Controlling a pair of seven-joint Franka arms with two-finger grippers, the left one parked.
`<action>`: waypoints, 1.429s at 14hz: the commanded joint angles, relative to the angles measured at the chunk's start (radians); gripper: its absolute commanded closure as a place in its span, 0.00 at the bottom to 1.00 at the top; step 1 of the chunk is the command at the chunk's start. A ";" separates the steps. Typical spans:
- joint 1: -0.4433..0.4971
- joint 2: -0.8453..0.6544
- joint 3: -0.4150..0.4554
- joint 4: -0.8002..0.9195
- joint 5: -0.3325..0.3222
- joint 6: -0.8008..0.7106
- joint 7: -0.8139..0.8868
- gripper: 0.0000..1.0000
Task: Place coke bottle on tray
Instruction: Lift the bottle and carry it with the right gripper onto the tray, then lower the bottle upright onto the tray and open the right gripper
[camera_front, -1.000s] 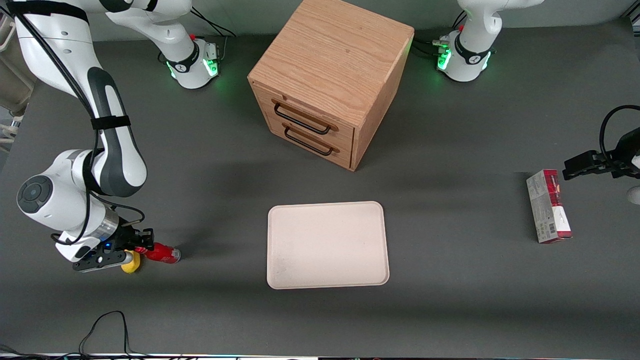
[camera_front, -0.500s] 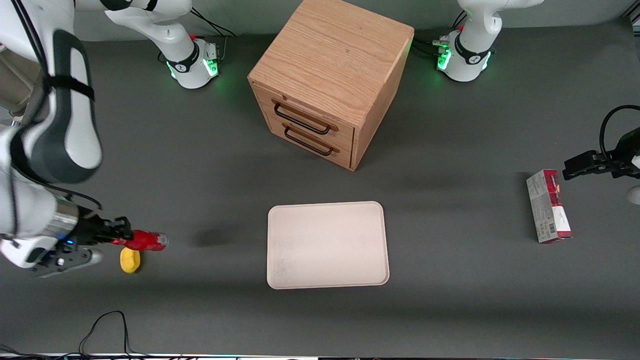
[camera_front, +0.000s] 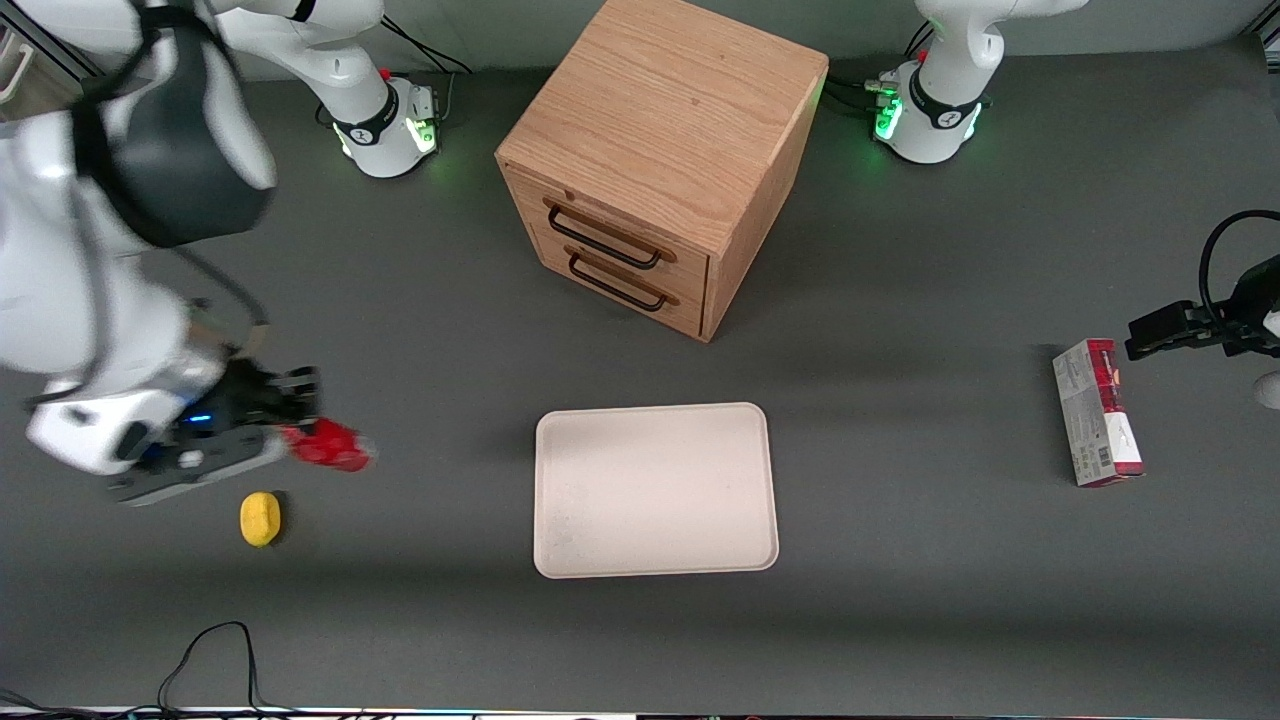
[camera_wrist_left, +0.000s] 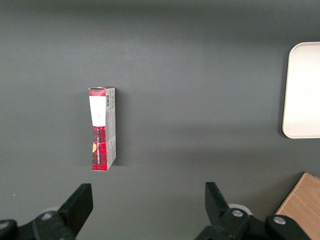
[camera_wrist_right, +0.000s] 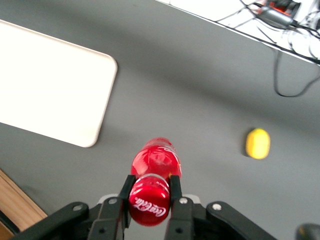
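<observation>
The right arm's end effector (camera_wrist_right: 149, 196) is pinched on the small red plastic coke bottle (camera_wrist_right: 154, 172), with one finger on each side of the neck just under the red cap. In the right wrist view the bottle hangs from the fingers with its body pointing away from the camera, clear of the dark grey bench (camera_front: 900, 620). In the front view the end effector (camera_front: 290, 425) and the bottle (camera_front: 328, 446) are raised above the bench toward the working arm's end, well apart from the tray.

The large flat off-white rectangular tray (camera_front: 655, 488) with rounded corners lies on the bench and holds nothing. Relative to the tray, the small yellow lemon-like lump (camera_front: 260, 518) rests toward the working arm's end, and the red-and-white carton (camera_front: 1096, 412) lies toward the parked arm's end. The wooden drawer cabinet (camera_front: 660, 160) stands farther from the front camera than the tray.

Judged risks:
- The grip is on the narrow neck only. The body could swing or slip out during fast travel to the tray.
- Release from too high could let the bottle topple and roll over the tray's low rim.
- Release before the bottle has crossed the rim would leave it on the bench.
</observation>
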 joint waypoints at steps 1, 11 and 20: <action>0.005 0.122 0.158 0.081 -0.152 0.078 0.140 0.98; 0.048 0.401 0.295 0.064 -0.334 0.444 0.219 0.95; 0.039 0.435 0.284 0.024 -0.337 0.464 0.237 0.00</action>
